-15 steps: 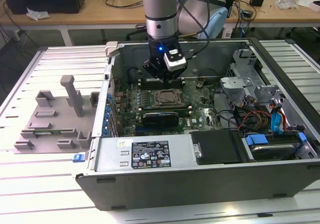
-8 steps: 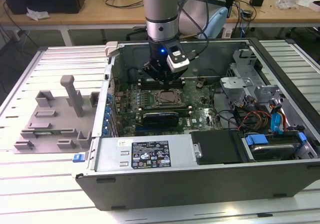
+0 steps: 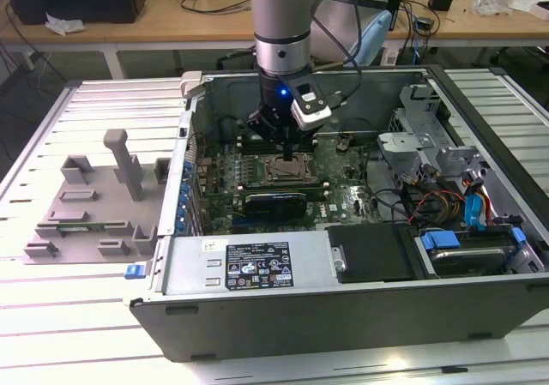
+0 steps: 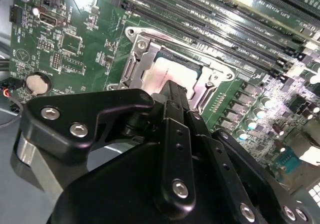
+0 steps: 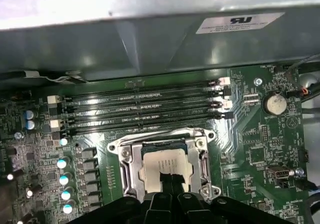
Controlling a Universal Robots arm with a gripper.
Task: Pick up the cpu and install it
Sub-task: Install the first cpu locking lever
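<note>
Nearest, the end effector (image 4: 172, 97) is seen lowered over the socket (image 5: 165, 166), its fingers drawn together so the tips rest on or just above the cpu (image 5: 162, 165); nothing is seen gripped between them. The cpu lies flat inside the open metal frame, evidently placed there so its edges meet the frame's guides. Whether it is fully seated cannot be told, since its near edge is covered by the fingers. Beyond, the memory slots (image 5: 145, 112) run along the case wall (image 5: 150, 49)

Support: ribbed metal table (image 3: 103, 316). Directly on it: 1 open computer case (image 3: 343, 303); 1 grey plastic tray (image 3: 86, 209) beside it, toward the exterior view's left.
</note>
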